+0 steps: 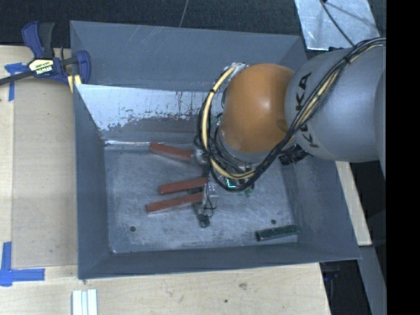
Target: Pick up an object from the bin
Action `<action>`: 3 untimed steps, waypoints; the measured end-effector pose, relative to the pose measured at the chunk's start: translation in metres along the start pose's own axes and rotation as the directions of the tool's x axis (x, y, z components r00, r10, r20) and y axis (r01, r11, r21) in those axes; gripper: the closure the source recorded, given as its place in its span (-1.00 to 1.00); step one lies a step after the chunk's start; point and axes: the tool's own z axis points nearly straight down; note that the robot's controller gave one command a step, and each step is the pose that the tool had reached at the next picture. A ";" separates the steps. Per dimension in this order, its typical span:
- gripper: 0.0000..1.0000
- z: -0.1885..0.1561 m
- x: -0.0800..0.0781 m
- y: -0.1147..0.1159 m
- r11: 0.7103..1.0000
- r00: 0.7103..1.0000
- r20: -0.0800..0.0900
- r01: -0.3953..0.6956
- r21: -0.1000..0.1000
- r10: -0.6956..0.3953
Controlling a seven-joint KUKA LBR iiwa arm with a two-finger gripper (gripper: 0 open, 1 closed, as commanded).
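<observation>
Currently | gripper (205,210) low at right end of lowest reddish-brown bar (172,205), mid-floor of bin (92,195) | jaw opening: cannot tell | nothing lifted; grasp and lift apparently remain

- Single grey arm (341,110) comes in from the view's right, with its thick last link sloping toward centre and black KUKA lettering on its side.
- Rounded orange cover (256,107) caps the wrist end, facing the camera.
- Yellow and black cables (211,110) loop round the cover's left edge and under it, and more run back along the grey link.
- Dark wrist ring (230,166) sits below the cover, with a small teal light (231,184) at its lower rim.
- Claw (206,214) hangs below-left of the wrist, pointing down and slim in profile.
</observation>
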 end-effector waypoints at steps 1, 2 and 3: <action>-1.00 0.000 0.000 0.000 1.000 1.000 0.000 -0.001 0.000 0.001; -1.00 0.045 -0.015 0.035 0.997 0.997 0.005 -0.076 0.000 0.076; 1.00 0.083 -0.037 -0.043 0.998 0.998 -0.001 0.056 0.001 -0.056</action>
